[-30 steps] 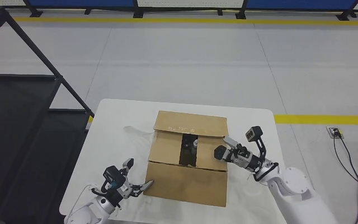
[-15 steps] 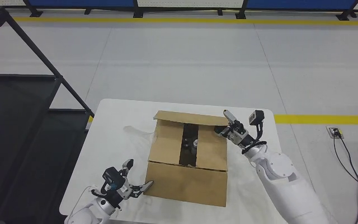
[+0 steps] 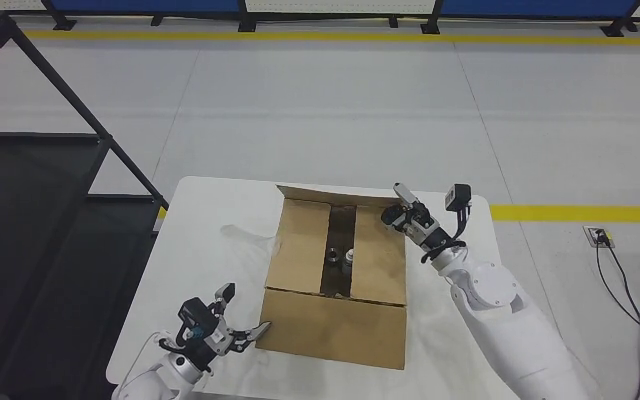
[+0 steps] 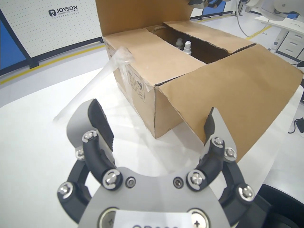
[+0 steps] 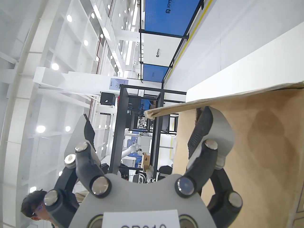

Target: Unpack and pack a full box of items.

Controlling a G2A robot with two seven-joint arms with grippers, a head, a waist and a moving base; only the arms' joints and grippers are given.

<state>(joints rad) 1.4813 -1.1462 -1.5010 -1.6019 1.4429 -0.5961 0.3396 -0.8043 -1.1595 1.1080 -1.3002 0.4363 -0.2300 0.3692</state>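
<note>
Top view: the box (image 3: 335,300) sits mid-table (image 3: 200,260). Its two side flaps lie inward with a gap between them, and two bottles (image 3: 340,257) show their caps in that gap. The far flap (image 3: 335,193) stands up and the near flap (image 3: 335,328) slopes out toward the robot. The left gripper (image 3: 246,310) is low over the table, just beside the box's near left corner. The right gripper (image 3: 393,203) is at the far right corner, at the end of the far flap.

Left wrist view: the left gripper (image 4: 153,110) is spread wide with nothing grasped, and one finger (image 4: 210,122) is close to the near flap (image 4: 232,91). The bottles (image 4: 184,45) stand upright inside the box (image 4: 142,58). A clear strip of tape (image 4: 95,81) sticks out from the box's side. The right gripper (image 4: 201,1) shows past the upright far flap (image 4: 142,1).

Right wrist view: the right gripper (image 5: 146,119) is released. The far flap's (image 5: 249,131) corner lies between its fingers, one finger (image 5: 201,129) against the cardboard face. I cannot tell whether they touch.
</note>
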